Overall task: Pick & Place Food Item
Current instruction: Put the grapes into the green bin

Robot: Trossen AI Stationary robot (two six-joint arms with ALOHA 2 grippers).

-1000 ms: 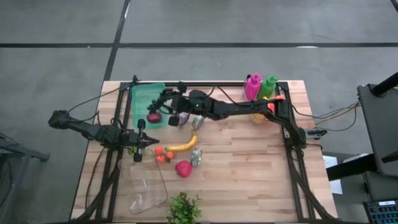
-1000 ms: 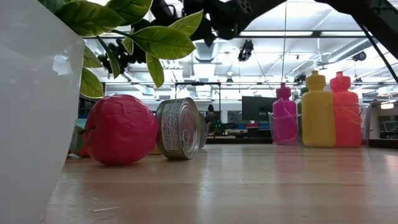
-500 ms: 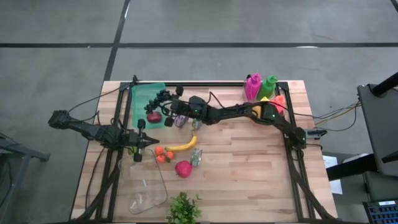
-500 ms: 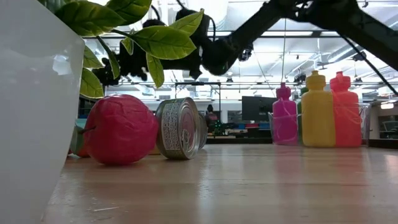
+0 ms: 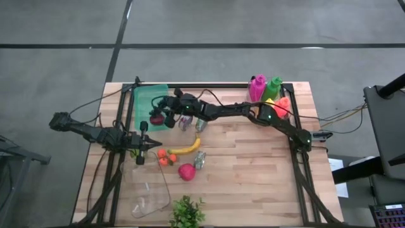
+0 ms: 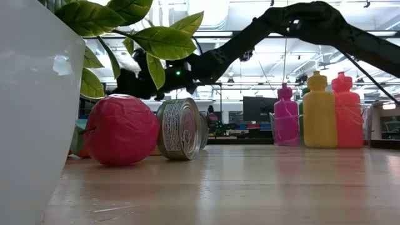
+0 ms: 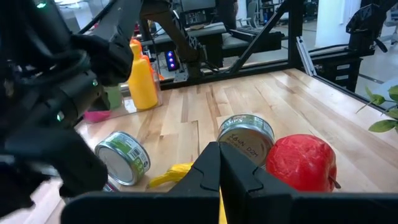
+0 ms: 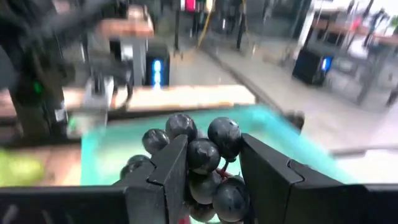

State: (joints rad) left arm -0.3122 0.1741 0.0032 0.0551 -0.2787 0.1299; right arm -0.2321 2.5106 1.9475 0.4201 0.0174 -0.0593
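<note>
The right gripper point(image 8: 211, 163) is stretched far across to the left end of the table, its two dark fingers clamped on a bunch of dark purple plastic grapes point(image 8: 202, 155) that bulges out between and above them, held over the green rectangular tray point(image 5: 147, 99) in the far left corner. A dark red round fruit point(image 5: 155, 119) lies on that tray just beside the right gripper. The left gripper point(image 7: 219, 163) waits with its fingers pressed together at the table's left edge, near the yellow banana point(image 5: 186, 148).
</note>
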